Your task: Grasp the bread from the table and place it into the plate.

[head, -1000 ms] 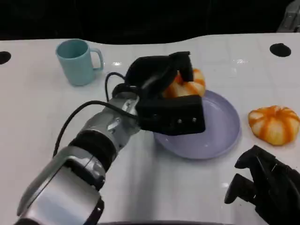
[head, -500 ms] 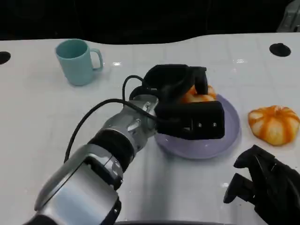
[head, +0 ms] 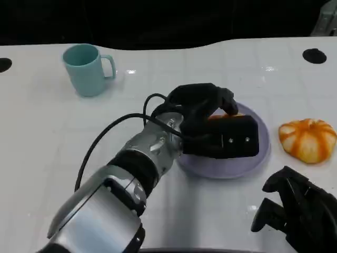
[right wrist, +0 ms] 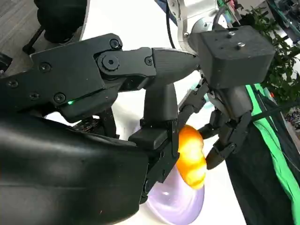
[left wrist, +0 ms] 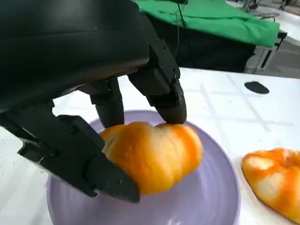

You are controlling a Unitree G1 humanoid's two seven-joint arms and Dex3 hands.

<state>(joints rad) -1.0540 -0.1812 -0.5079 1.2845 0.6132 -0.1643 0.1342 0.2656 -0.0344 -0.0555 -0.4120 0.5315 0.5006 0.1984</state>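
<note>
Releasing bread with your left hand — fingers wrapped over top, thumb underneath, bun down inside lavender plate. From left wrist view you can't tell whether bread touches plate floor. Your right hand sits low near table's front edge, fingers curled, holding nothing. Second bun lies on white table just right of plate. Teal mug stands far left — well apart.
</note>
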